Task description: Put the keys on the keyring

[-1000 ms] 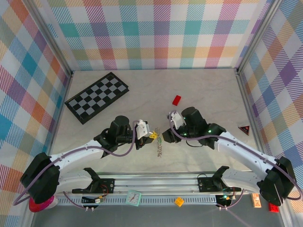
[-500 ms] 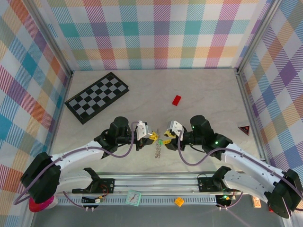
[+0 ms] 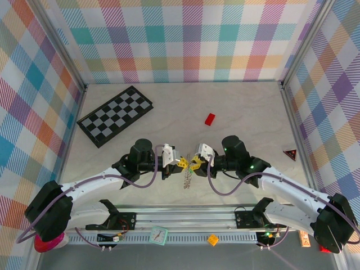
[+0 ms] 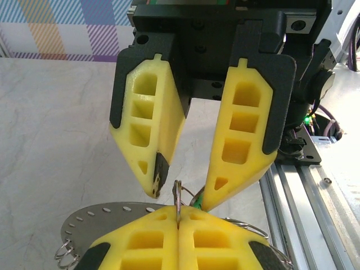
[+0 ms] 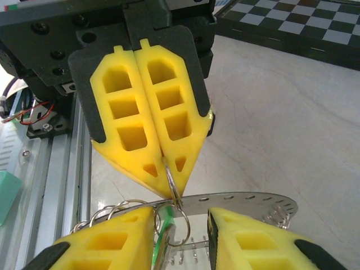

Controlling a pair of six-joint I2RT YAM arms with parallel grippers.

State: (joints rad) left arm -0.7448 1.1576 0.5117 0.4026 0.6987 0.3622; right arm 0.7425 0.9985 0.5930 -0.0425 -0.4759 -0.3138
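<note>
1. The table (image 3: 247, 112) is the biggest thing. It is pale and flat.
2. The chequerboard (image 3: 115, 115) lies far back on the left, well apart from the work.
3. Our left gripper (image 3: 180, 163) is closed tight. Its fingertips pinch a thin wire loop of the keyring (image 3: 187, 179), over the front middle of the table.
4. Our right gripper (image 3: 195, 163) faces the left one, tip to tip. Its two yellow fingers stand apart with a gap between them, so it is open and is not squeezing anything.
5. The keyring hangs down from the left gripper, between the two grippers. We cannot tell if its bottom end touches the table. We think it is light and floppy, so it will swing and twist when pushed. The wire looks thin, hard and slippery, so a firm pinch close to where a key must go on seems best.
6. The small red block (image 3: 210, 118) lies further back by itself. It is not part of our job.
7. The green key (image 5: 159, 239) sits in the gap between the right gripper's fingers, just beside the wire loops. We think it is tiny, flat and stiff. The head is the best place to hold it, with the hole left free. We cannot pick out the black key for sure.
</note>
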